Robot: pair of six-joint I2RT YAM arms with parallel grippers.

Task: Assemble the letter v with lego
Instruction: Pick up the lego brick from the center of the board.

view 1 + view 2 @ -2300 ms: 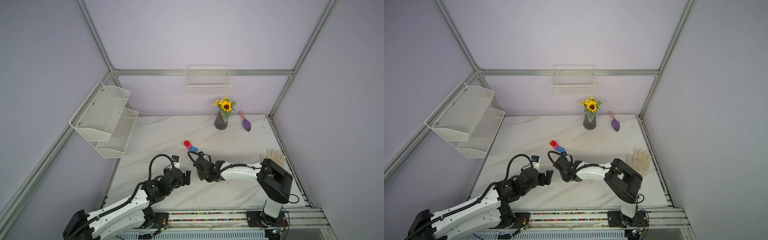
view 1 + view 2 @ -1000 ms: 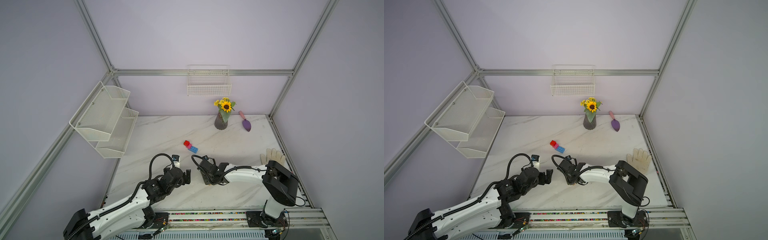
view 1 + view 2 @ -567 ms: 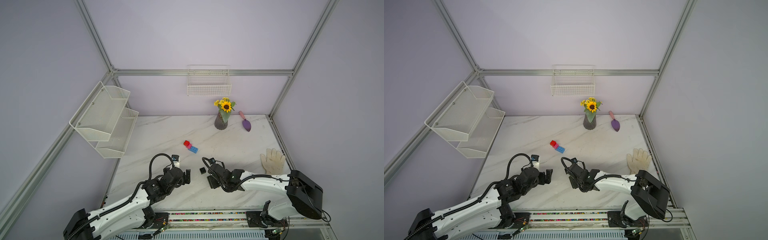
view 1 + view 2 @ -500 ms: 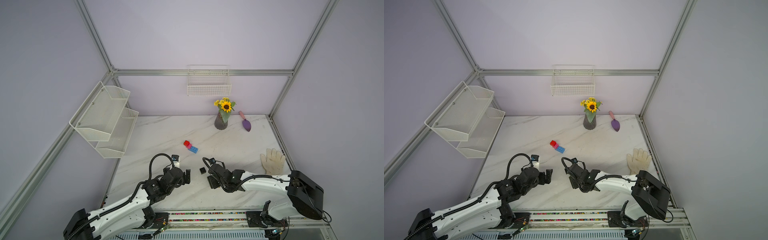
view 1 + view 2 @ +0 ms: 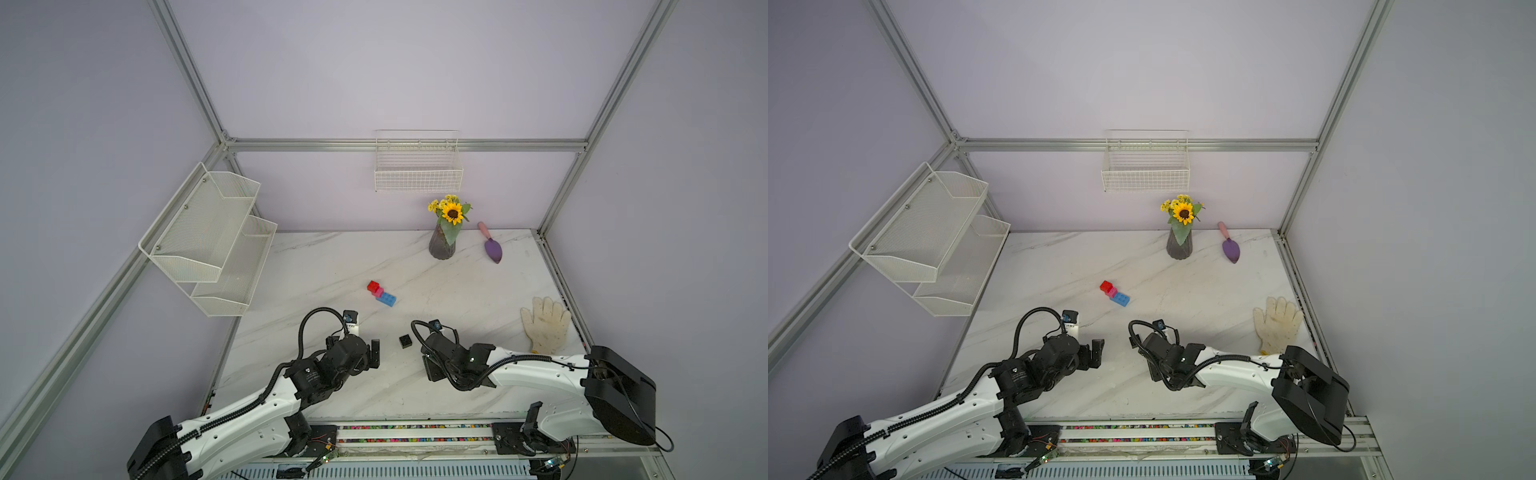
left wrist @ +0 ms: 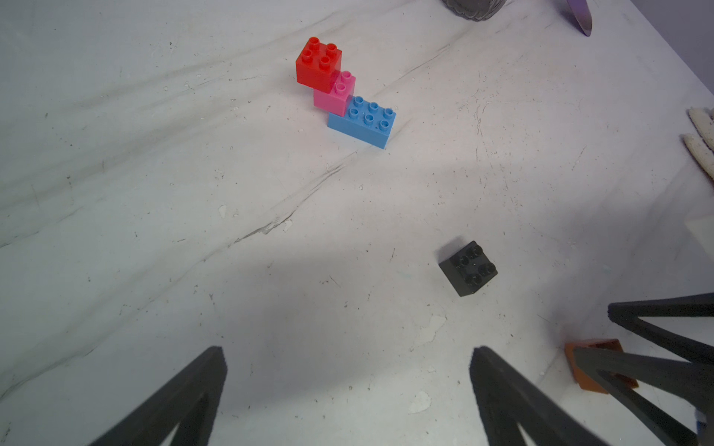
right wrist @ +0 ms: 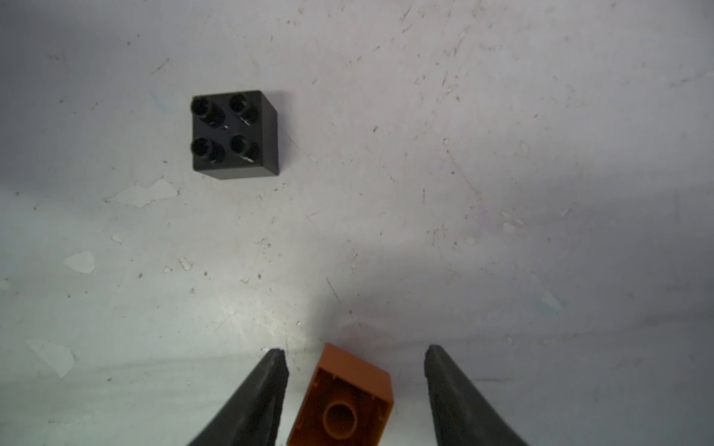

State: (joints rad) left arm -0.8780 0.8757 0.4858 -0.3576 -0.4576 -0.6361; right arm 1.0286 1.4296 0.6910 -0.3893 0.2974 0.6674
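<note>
Orange brick (image 7: 344, 405): tipped on table (image 7: 502, 154), hollow underside showing, flanked by right gripper (image 7: 353, 351), fingers parted, no contact. Judged light, rigid, slick; pinch flat side walls squarely. Black brick (image 7: 233, 133) near, studs up. Left gripper (image 6: 347, 351) spread wide, empty.

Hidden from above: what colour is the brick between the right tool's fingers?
Orange-brown; small plastic brick, clearest in the right wrist view.

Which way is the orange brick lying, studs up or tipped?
Tipped: the orange brick shows its hollow underside to the right wrist camera, no studs visible.
</note>
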